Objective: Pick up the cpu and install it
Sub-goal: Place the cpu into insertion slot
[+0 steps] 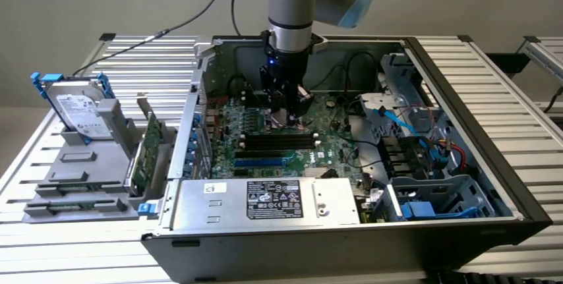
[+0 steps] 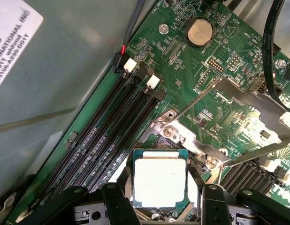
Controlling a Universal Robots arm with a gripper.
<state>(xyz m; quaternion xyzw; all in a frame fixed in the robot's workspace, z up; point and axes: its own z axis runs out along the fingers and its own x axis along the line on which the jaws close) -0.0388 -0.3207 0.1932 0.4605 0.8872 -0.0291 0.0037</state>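
One cpu [image 2: 159,180] lies square over the socket in the middle of the motherboard [image 2: 192,61]. It is just beside four black memory slots [image 2: 112,126] and well apart from one coin battery [image 2: 199,32]. One gripper [image 2: 161,197] straddles the cpu, low inside the open computer case [image 1: 352,257]. It pinches the cpu.

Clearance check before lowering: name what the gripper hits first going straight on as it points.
Most likely the socket on the motherboard, directly under the cpu held in the gripper; the gap between them is unclear.
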